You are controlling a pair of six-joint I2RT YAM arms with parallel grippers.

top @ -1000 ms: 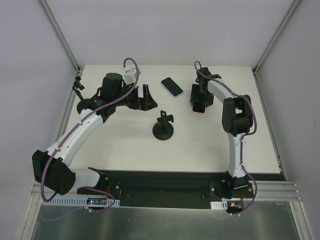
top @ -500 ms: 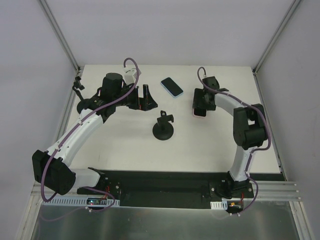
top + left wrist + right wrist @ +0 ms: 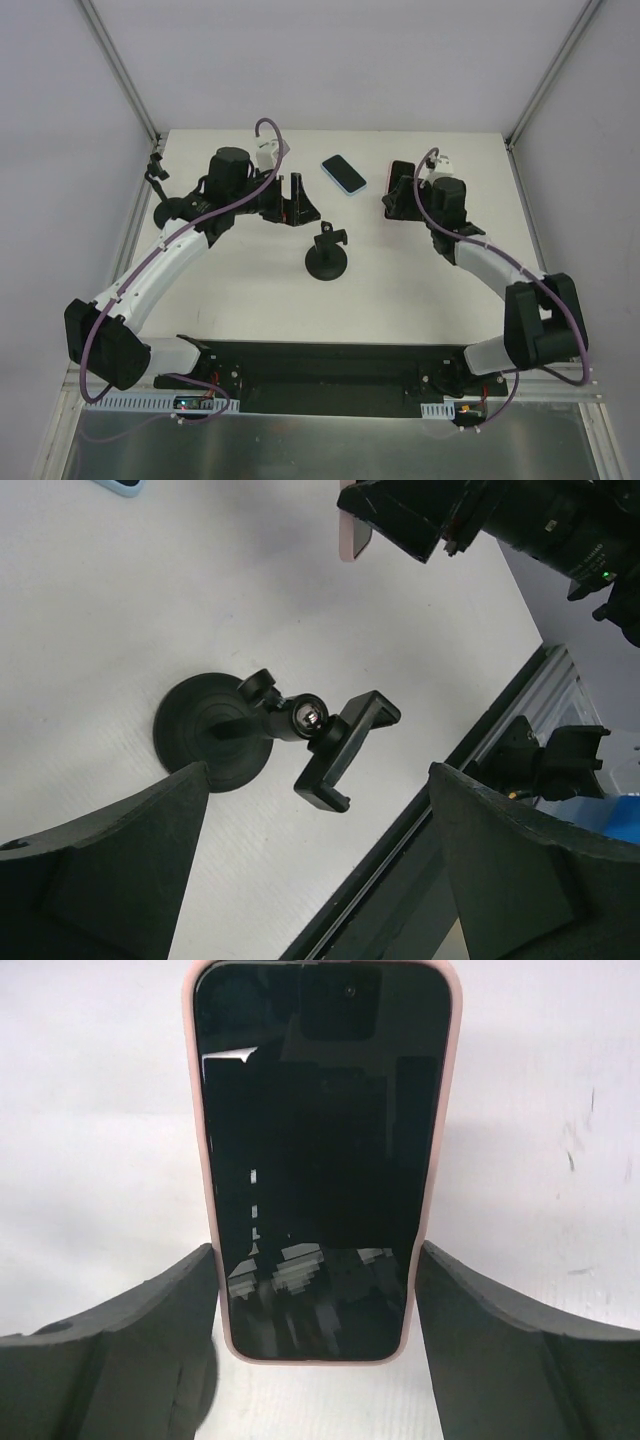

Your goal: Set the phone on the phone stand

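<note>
A pink-cased phone (image 3: 320, 1140) with a dark screen sits between my right gripper's (image 3: 315, 1260) fingers, which press on its two long edges. In the top view my right gripper (image 3: 398, 203) holds the phone (image 3: 402, 178) off the table at the back right, tilted. The phone's pink edge also shows in the left wrist view (image 3: 355, 535). The black phone stand (image 3: 326, 255) stands mid-table, its round base (image 3: 210, 730) down and its clamp (image 3: 345, 745) open and empty. My left gripper (image 3: 295, 195) is open and empty, back left of the stand, and it frames the stand in its wrist view (image 3: 315, 820).
A second phone in a blue case (image 3: 344, 172) lies flat at the back of the table, between the two grippers. Its corner shows in the left wrist view (image 3: 122, 485). The table's black front rail (image 3: 330, 360) runs along the near edge.
My right arm has swung out and toward the front, carrying the pink phone up off the table and tilting it. My left gripper has shifted slightly right. The stand has not moved.
</note>
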